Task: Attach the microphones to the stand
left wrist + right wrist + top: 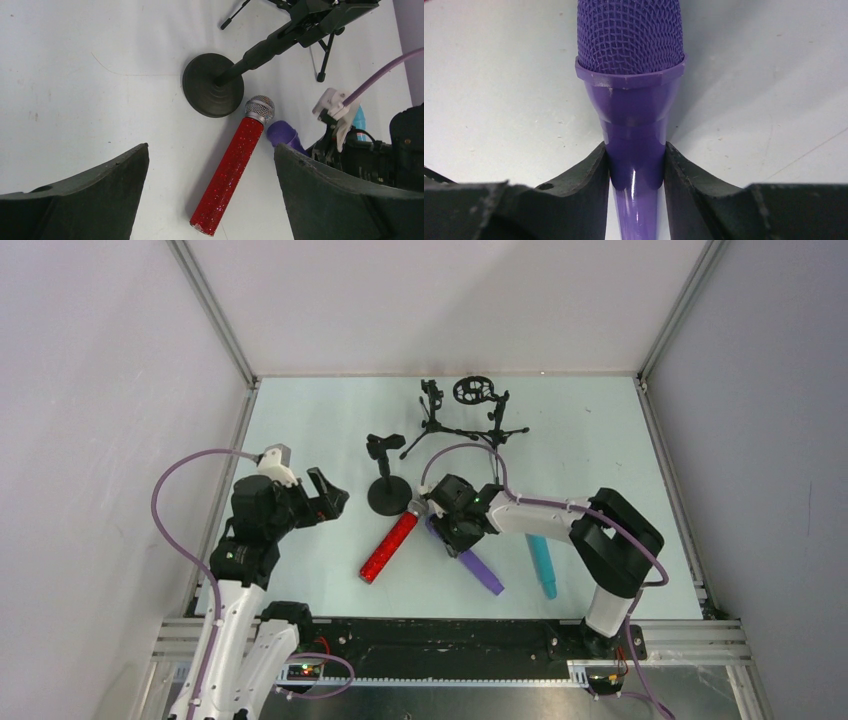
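Both arms share one build: white tubular links joined by blocky black motor housings. The left arm (228, 625) ends in the left fingers (90, 195), broad matte black wedges with rough, scuffed edges and a small round hole near the root. The right arm (540, 515) carries matching right fingers (574, 195). Behind the left fingers a lilac cable (157, 505) runs along the links. A second lilac cable (380, 75) enters a white plastic clip (332, 102) behind the right fingers.

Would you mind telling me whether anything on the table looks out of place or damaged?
Nothing stands out. The red microphone and teal microphone lie flat on the table; the right gripper is shut on the purple microphone just below its head. Nothing is spilled.
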`<state>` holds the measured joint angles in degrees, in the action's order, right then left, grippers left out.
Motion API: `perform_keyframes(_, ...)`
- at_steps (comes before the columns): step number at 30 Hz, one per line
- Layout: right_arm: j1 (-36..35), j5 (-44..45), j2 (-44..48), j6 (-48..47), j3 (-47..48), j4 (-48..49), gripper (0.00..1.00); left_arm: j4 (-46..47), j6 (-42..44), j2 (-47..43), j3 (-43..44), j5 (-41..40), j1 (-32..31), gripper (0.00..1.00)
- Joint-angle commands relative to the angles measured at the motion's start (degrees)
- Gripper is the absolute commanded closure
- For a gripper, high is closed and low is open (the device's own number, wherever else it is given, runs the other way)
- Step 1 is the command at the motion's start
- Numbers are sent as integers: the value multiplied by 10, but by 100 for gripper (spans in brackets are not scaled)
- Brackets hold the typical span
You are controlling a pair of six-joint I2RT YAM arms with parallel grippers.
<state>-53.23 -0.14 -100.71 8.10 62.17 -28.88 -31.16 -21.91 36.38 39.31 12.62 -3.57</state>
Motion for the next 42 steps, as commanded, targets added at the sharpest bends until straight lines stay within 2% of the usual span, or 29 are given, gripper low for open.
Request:
perform_keyframes(1,25,0,37,51,13,5,90,1,13,-7,0,0,3,2)
perform_keyframes(13,133,28,69,86,10,22,88,0,11,-4,0,4,3,2)
perform_keyframes(21,164,62,34,97,47,23,88,0,10,-6,-1,-2,1,2)
perform_keyframes(31,159,97,-80,73,219,0,89,0,10,-3,0,2,-2,2)
perform_keyframes(42,148,79,-212,88,382,-52,89,0,9,5,-1,7,-1,2)
